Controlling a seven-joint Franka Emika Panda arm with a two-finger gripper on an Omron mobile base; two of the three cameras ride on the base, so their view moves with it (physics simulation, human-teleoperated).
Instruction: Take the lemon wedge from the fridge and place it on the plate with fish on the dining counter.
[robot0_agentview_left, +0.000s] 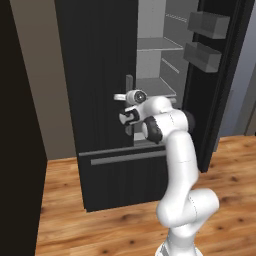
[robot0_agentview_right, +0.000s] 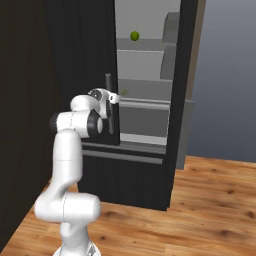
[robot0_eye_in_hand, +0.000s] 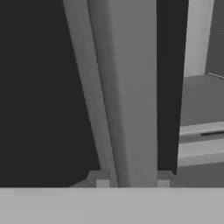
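- Hand (robot0_eye_in_hand: 132, 181) straddles the grey bar handle (robot0_eye_in_hand: 131, 87) of the fridge (robot0_agentview_left: 95, 75) left door, 1 finger tip (robot0_eye_in_hand: 103, 183) on each side of the bar and flush against it. We cannot tell whether it clamps the bar or just brackets it.
- Right door (robot0_agentview_left: 220, 75) stands swung wide open, and its 2 bins (robot0_agentview_left: 202, 55) jut into the opening. The light grey shelves are exposed.
- Lemon wedge (robot0_agentview_right: 123, 92): a tiny yellow-green sliver on the middle shelf (robot0_agentview_right: 145, 90), near the front lip, just beyond the left door's edge. It is not picked up. The round green fruit (robot0_agentview_right: 134, 35) sits 1 shelf higher, well apart from it.
- Progress, our judgement: early. The fridge is opened on 1 side. Grasping the wedge, carrying it to the plate with fish on the dining counter and placing it there are all left to do.
- Room: the opening between the left door's edge and the open right door is narrow. The wedge lies close to that edge, so a reach would skirt the door and handle.
- Vertical room is tight between the shelf above and the crisper front (robot0_agentview_right: 142, 122) below. A low, level entry looks safest.
- Floor (robot0_agentview_right: 210, 200) to the right of the base is open wood.
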